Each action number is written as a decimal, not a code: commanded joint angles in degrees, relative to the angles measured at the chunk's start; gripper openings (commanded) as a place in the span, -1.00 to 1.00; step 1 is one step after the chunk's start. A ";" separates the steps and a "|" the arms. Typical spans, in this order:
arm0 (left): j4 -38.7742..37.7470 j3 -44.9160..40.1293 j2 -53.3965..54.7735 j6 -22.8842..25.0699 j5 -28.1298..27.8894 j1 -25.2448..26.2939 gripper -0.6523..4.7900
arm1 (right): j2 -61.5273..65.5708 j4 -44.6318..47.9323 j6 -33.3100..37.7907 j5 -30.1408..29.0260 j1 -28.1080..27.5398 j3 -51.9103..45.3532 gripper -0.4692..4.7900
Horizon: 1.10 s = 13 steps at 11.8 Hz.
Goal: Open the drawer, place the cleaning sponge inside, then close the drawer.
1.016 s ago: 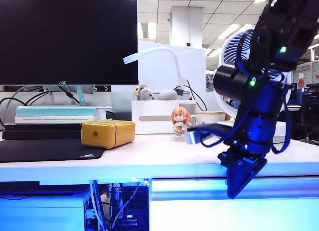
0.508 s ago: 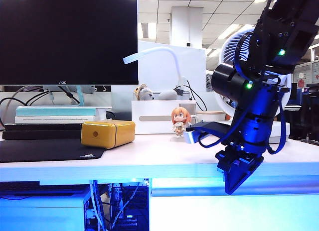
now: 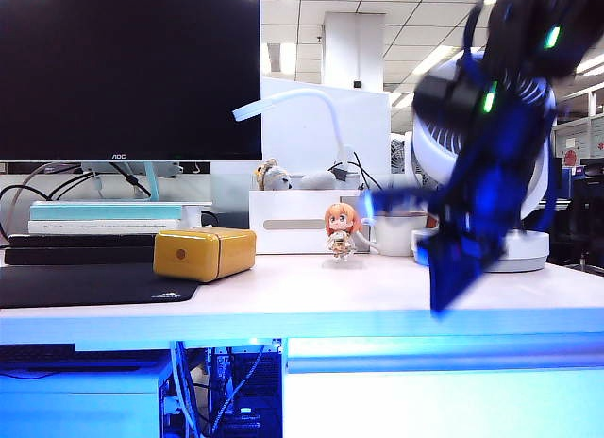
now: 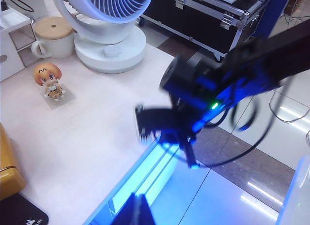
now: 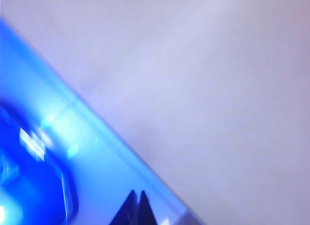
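Change: since a second ago the right arm has lifted, so the right claw (image 3: 453,282) that hung down in front of the drawer front now sits blurred at the level of the surface edge.
Right claw: fingers together, most likely with something thin between them; the right wrist view shows the two dark tips (image 5: 138,208) pressed side by side above the lit edge.
Left claw: only dark tips (image 4: 138,213) show at the frame edge, looking down on the surface (image 4: 97,137) — whether anything is gripped cannot be told, though the tips look together.
Drawer: the wide drawer (image 3: 444,391) under the right half of the surface looks flush and closed.
Cleaning sponge: not visible in any view; the golden box (image 3: 205,253) and figurine (image 3: 341,231) stand on the surface, but no sponge.
Progress: judged from this, either the whole job is done with the sponge shut inside, or nothing has begun — the pictures cannot settle which.
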 commanded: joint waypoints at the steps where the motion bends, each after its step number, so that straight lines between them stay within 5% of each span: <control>1: 0.76 0.24 -0.11 0.20 0.17 0.02 -0.78 | -10.73 1.62 7.23 -0.26 0.02 0.17 -0.84; 10: -2.69 0.26 -0.26 -0.85 5.35 0.00 -0.78 | -47.69 2.97 14.43 1.27 0.04 -1.97 -0.84; 13: -2.75 0.22 -2.45 0.22 4.15 -0.04 -0.78 | -67.54 13.79 21.09 3.48 0.02 -23.54 -0.84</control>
